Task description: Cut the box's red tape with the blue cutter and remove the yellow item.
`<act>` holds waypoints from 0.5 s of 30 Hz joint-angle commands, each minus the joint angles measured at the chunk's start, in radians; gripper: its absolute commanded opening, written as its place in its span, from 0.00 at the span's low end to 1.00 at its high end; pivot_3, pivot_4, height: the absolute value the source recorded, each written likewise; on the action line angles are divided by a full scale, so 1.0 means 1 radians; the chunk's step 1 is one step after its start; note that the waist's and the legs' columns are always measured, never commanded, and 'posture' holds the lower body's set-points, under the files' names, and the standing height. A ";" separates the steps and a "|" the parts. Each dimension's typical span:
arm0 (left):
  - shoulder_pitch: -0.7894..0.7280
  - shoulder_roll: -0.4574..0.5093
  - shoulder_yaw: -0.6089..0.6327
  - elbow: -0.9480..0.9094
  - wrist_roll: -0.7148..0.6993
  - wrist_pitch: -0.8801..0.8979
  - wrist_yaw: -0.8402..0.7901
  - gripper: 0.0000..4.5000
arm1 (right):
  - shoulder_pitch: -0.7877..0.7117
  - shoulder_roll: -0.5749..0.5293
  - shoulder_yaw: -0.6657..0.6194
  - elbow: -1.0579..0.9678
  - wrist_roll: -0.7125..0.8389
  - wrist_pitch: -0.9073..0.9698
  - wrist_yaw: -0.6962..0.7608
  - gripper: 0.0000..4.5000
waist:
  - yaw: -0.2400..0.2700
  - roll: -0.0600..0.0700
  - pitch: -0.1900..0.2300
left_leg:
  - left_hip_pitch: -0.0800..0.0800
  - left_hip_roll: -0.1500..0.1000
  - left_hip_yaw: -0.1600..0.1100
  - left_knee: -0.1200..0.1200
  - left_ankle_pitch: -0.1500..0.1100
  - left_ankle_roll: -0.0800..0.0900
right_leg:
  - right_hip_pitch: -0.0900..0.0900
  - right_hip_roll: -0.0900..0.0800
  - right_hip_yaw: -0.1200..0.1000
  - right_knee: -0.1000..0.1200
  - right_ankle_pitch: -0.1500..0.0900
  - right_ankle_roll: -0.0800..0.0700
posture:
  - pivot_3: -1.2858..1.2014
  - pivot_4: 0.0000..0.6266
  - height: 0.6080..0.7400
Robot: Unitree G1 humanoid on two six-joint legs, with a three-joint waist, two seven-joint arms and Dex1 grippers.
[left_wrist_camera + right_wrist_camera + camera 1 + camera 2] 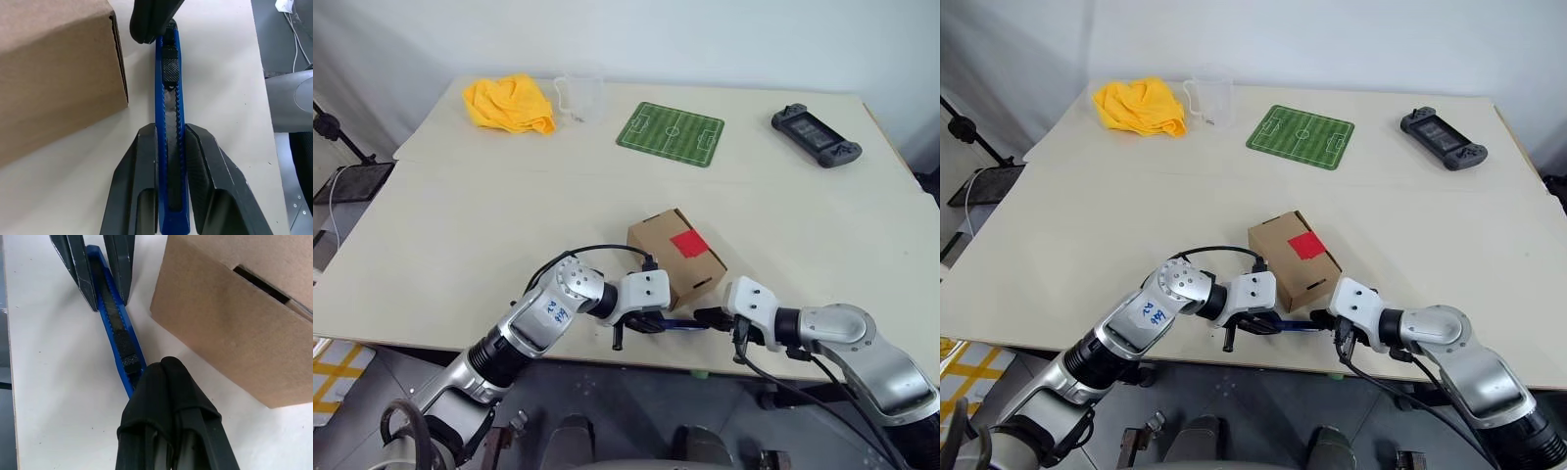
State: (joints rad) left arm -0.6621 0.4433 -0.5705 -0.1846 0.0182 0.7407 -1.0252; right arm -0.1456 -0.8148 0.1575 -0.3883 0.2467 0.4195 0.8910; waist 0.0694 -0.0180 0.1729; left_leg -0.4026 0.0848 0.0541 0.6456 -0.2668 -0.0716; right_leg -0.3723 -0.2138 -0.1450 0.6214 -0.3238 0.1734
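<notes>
Cutter (170,122) pinched between left gripper (171,147) fingers, far end under right gripper (164,377), fingers pressed together by slider. Lies on table (460,255) just beside box (675,257). Step: likely extending blade; next, carry to red tape (689,243). Long axis along box's near side.
</notes>
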 commanded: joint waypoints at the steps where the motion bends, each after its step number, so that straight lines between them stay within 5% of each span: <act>1: 0.032 0.015 -0.062 0.024 0.002 0.035 -0.021 0.10 | 0.013 0.005 0.029 -0.002 -0.014 -0.053 0.040 0.00 | 0.000 0.000 0.000 | 0.000 0.000 0.000 0.000 0.000 0.000 | 0.000 0.000 0.000 0.000 0.000 0.000 | 0.52 0.24 1.00; 15: 0.017 0.022 -0.067 0.028 -0.004 0.044 -0.029 0.10 | 0.012 0.010 0.084 0.090 -0.096 -0.203 0.112 0.00 | -0.002 -0.001 -0.002 | 0.000 0.000 0.000 0.000 0.000 0.000 | 0.000 0.000 0.000 0.000 0.000 0.000 | 0.52 0.24 1.00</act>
State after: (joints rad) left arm -0.6648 0.4482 -0.5732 -0.1864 0.0066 0.7528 -1.0318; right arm -0.1531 -0.8125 0.1908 -0.3102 0.1761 0.2239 0.9707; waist 0.0670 -0.0186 0.1706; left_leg -0.4022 0.0848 0.0541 0.6455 -0.2668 -0.0717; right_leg -0.3720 -0.2138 -0.1450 0.6213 -0.3239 0.1734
